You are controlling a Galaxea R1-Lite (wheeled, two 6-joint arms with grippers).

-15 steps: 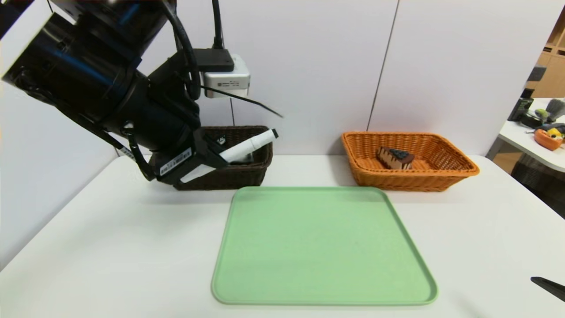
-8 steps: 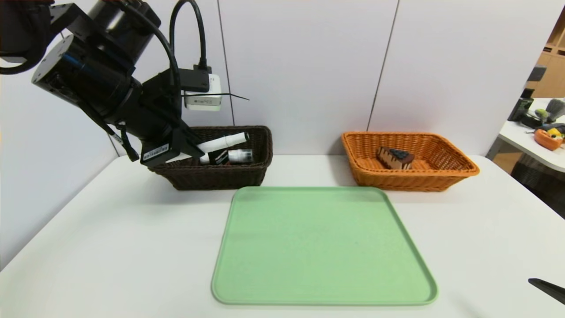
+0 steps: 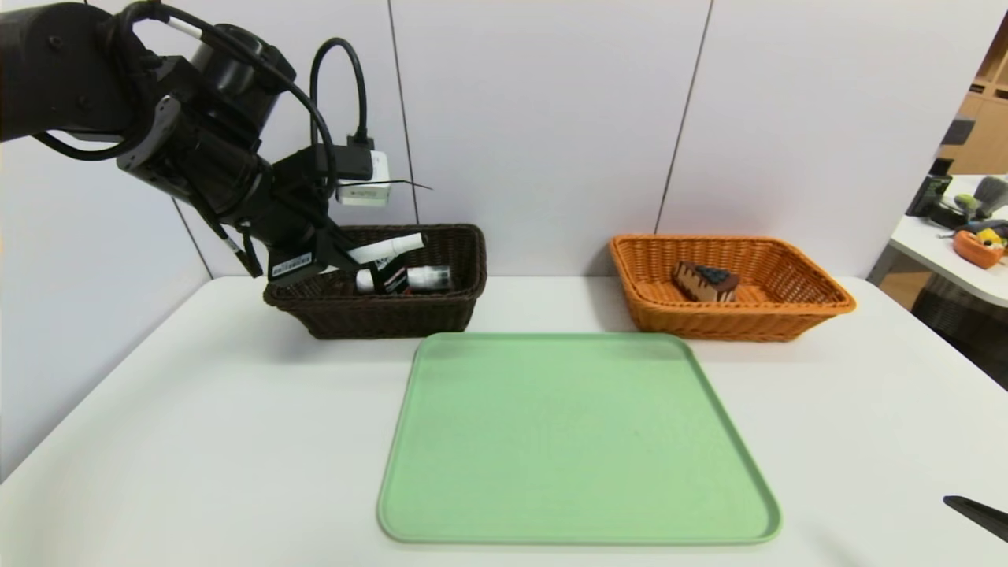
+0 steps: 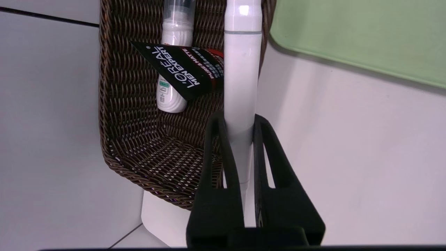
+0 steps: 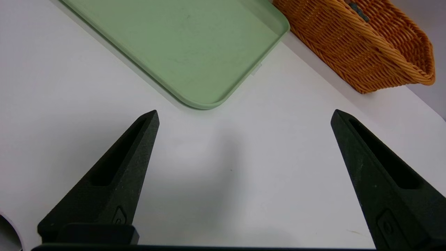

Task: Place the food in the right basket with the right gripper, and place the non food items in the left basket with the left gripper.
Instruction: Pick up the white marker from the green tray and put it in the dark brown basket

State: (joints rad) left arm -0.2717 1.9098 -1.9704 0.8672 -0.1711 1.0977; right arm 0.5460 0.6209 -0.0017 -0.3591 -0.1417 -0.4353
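My left gripper (image 3: 346, 260) (image 4: 238, 120) is shut on a white marker pen (image 3: 390, 246) (image 4: 241, 76), held tilted over the near-left end of the dark brown left basket (image 3: 461, 303) (image 4: 118, 115). Inside that basket lie a black tube (image 3: 391, 279) (image 4: 184, 68) and a white bottle (image 3: 429, 276) (image 4: 172, 73). The orange right basket (image 3: 819, 303) (image 5: 366, 48) holds a slice of chocolate cake (image 3: 705, 282). My right gripper (image 5: 244, 116) hangs open over bare table at the front right, with only one fingertip (image 3: 976, 510) showing in the head view.
A bare green tray (image 3: 579, 437) (image 5: 181, 38) lies in the middle of the white table (image 3: 197, 441), in front of both baskets. A white wall stands right behind the baskets. Another table with clutter (image 3: 972, 236) is off to the far right.
My left arm has drawn back and to the left with the marker, away from the camera, bringing the pen lower over the brown basket. The right gripper has not moved.
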